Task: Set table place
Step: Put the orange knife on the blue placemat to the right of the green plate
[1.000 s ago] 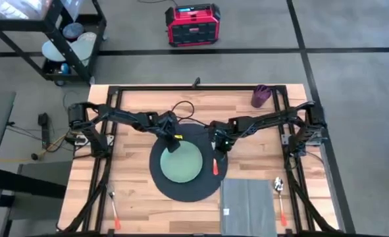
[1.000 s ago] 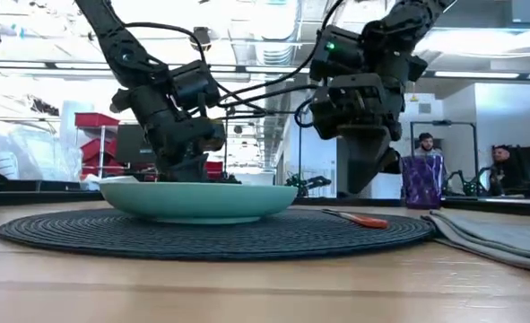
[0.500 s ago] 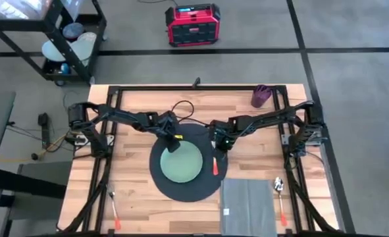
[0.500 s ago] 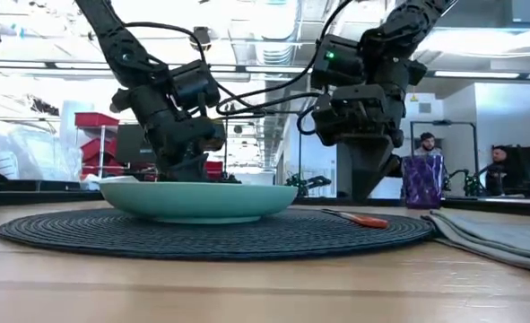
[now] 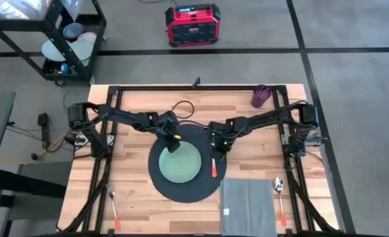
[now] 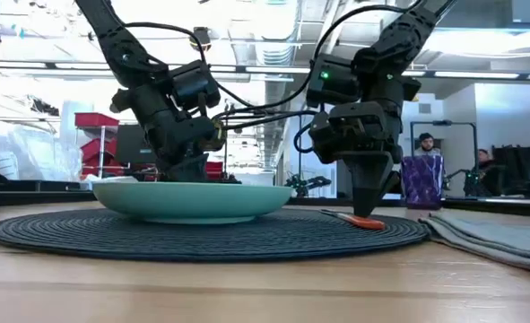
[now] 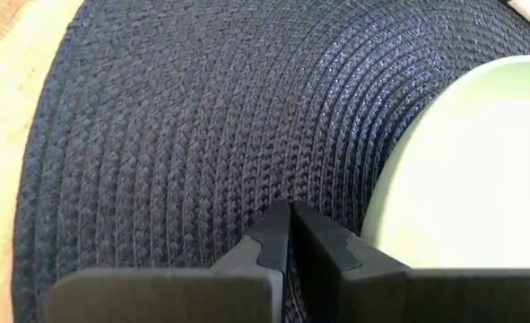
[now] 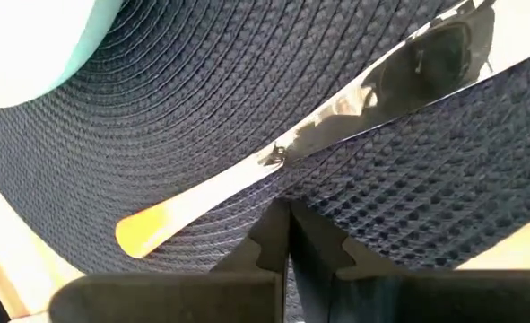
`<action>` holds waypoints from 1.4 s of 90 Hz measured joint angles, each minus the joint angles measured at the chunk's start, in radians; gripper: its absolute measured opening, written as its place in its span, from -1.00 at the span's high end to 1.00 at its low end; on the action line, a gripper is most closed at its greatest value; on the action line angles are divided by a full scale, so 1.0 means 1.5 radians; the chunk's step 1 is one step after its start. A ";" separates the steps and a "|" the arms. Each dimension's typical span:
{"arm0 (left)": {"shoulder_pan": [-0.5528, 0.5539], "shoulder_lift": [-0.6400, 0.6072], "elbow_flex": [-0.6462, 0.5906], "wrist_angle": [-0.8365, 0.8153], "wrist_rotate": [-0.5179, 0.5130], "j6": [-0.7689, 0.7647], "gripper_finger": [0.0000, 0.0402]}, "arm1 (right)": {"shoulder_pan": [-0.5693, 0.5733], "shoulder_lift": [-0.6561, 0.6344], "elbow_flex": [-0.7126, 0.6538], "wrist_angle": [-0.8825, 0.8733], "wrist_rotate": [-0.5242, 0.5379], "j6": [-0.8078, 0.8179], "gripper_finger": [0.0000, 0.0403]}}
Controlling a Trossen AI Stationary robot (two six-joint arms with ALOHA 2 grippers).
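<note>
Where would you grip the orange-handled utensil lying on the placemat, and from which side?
Probably from straight above, on the metal neck just past the orange handle. The utensil lies flat on the placemat, right of the plate, so a pincer should straddle its narrow width. The right pincer, shut, already sits over it.

Nothing readable in any of these shots, honestly. The red and black box (image 5: 192, 24) on the floor beyond the table (image 5: 135, 197) looked like it might have carried a panel or label on top, but it was too small to make out any letters or numbers. Same story with the purple cup (image 5: 260, 95) at the table's far corner: no legible print showed on it.
</note>
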 joint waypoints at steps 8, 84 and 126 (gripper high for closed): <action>0.000 0.000 0.000 0.001 0.000 0.000 1.00 | 0.000 0.000 0.004 -0.004 -0.006 0.000 1.00; 0.000 0.000 0.000 0.003 0.000 -0.001 1.00 | -0.012 0.001 0.037 -0.030 -0.004 -0.025 1.00; 0.000 0.000 0.000 0.003 -0.001 0.000 1.00 | -0.012 0.001 0.012 -0.007 0.016 -0.019 1.00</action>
